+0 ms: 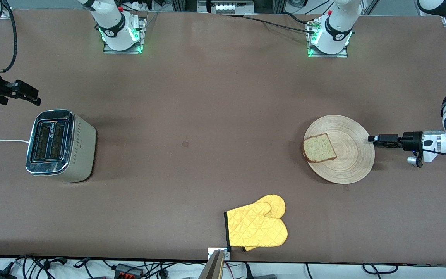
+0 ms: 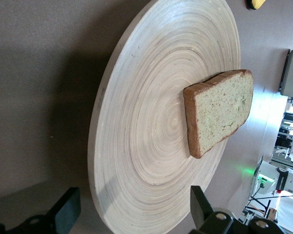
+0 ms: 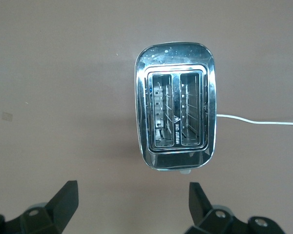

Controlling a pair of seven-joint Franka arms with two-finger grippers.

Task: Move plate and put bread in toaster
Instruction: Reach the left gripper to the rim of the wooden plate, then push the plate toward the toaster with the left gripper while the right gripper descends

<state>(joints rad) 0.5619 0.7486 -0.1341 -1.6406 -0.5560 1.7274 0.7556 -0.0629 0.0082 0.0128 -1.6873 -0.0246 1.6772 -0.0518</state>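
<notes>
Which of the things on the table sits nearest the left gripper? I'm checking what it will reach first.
The plate: its rim lies just beside the open left gripper. The toaster and the yellow mitt lie much farther away.

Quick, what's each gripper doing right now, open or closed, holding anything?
Left gripper: open, empty, at the plate's rim.
Right gripper: open, empty, up near the toaster.
</notes>
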